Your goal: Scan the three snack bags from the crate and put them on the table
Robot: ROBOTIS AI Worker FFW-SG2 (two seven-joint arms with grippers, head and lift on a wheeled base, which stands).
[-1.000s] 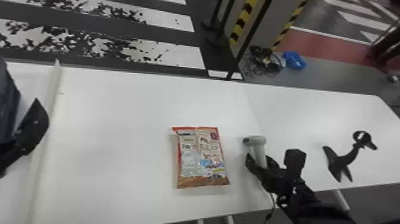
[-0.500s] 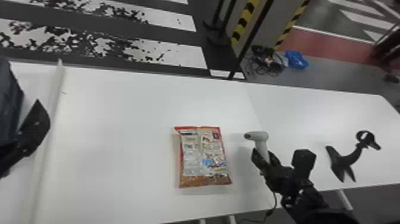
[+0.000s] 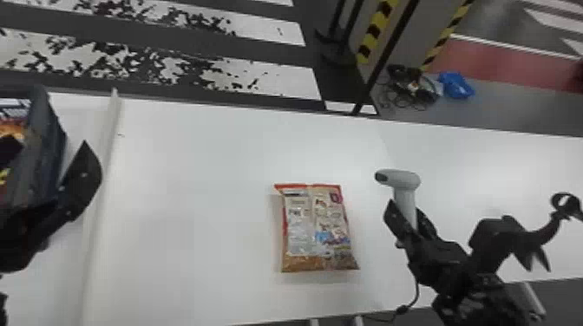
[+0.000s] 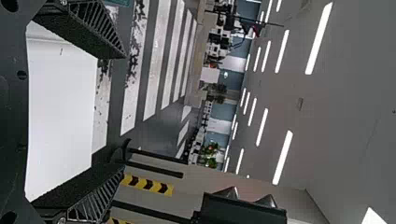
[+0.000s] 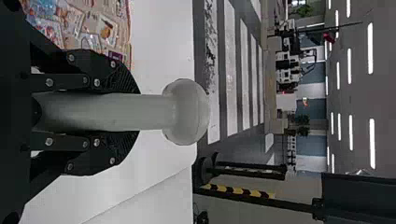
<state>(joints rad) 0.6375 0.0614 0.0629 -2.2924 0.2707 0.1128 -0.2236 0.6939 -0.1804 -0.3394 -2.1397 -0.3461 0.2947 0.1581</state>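
- Snack bags [image 3: 319,227]: one lies flat on the worktop [image 3: 195,195], two probably left; scanning can't be confirmed.
- Floor [image 3: 269,52]: boldly striped, beyond the worktop.
- Worktop: white, broad.
- Crate [image 3: 47,143]: holds printed packaging [image 3: 15,130]; left gripper [image 4: 124,111] beside it, jaws spread, empty.
- Scanner [image 3: 401,177]: upright near the bag, handle pinched in the right gripper's [image 5: 135,112] jaws.

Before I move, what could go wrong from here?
The cable hanging below the right gripper might snag on the near edge of the table. The scanner seems aimed across the table rather than down at the snack bag, so it may misread. The left gripper, open beside the crate, could bump it.
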